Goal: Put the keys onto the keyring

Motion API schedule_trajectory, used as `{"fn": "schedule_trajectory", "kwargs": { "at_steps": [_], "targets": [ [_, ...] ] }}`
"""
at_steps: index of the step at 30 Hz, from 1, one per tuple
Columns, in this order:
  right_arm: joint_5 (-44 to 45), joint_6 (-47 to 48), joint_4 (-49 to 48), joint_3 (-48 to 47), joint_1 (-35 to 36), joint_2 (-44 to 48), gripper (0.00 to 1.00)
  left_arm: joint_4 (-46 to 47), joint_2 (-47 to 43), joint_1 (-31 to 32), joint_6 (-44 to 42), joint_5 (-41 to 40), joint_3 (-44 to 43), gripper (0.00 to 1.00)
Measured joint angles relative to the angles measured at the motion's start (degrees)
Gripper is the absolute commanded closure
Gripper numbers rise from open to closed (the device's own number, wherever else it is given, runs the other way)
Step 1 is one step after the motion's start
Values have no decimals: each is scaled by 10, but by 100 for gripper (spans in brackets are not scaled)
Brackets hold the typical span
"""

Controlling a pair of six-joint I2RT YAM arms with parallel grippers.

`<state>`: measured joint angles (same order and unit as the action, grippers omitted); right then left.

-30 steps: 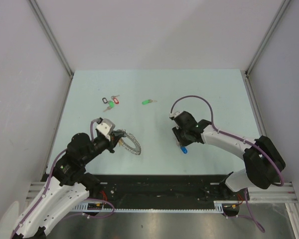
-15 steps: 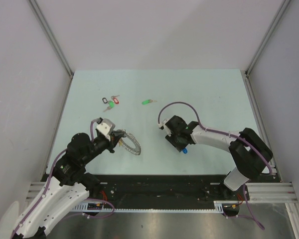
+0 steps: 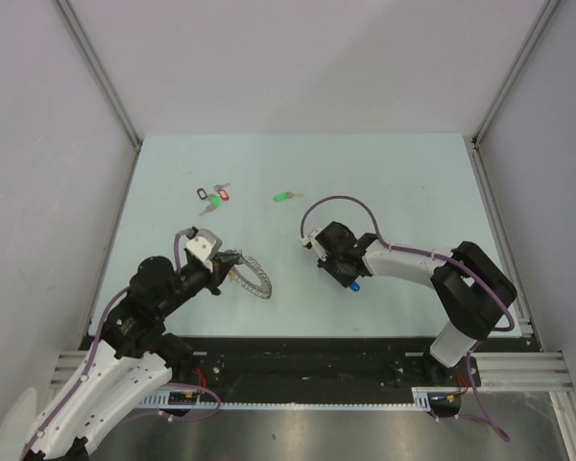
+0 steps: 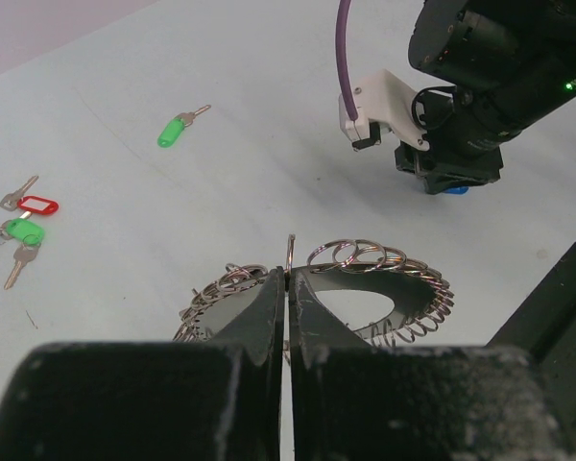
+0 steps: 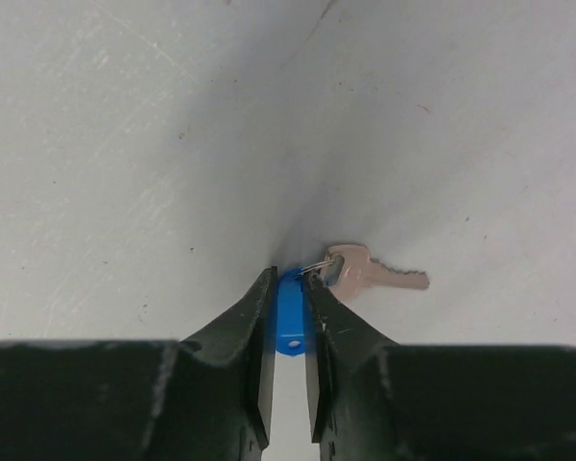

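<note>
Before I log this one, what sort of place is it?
Likely a robot lab test cell: plain white walls box in a pale table, left arm and right arm bolted at its near edge, keyring as prop.

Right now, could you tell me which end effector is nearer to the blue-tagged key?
Right. The right end effector is closing on the blue-tagged key at its tag; the left end effector, holding the keyring, is well apart.

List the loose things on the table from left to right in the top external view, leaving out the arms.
bunch of three keys → keyring → green-tagged key → blue-tagged key
</note>
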<state>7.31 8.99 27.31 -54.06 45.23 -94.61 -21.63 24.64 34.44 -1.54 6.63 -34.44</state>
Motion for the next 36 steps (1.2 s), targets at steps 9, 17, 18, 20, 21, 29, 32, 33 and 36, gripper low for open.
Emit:
{"fn": "schedule_trajectory", "kwargs": {
  "at_steps": [9, 17, 18, 20, 21, 29, 32, 33, 36],
  "targets": [
    [2, -22, -9, -2, -12, 6, 100, 0, 0, 0, 0, 0, 0, 100],
    [6, -59, -14, -9, -24, 33, 100, 0, 0, 0, 0, 0, 0, 100],
    [7, -61, -16, -10, -25, 35, 100, 0, 0, 0, 0, 0, 0, 99],
    [7, -67, -16, -10, -27, 38, 100, 0, 0, 0, 0, 0, 0, 100],
    [7, -70, -16, -11, -27, 38, 100, 0, 0, 0, 0, 0, 0, 100],
    [2, -80, 10, -33, -25, 38, 100, 0, 1, 0, 0, 1, 0, 100],
    [6, -84, 44, -60, -23, 38, 100, 0, 1, 0, 0, 1, 0, 100],
    [9, -86, 62, -71, -22, 38, 100, 0, 1, 0, 0, 1, 0, 99],
    [13, -88, 113, -94, -22, 37, 100, 0, 1, 0, 0, 1, 0, 100]
  ]
}}
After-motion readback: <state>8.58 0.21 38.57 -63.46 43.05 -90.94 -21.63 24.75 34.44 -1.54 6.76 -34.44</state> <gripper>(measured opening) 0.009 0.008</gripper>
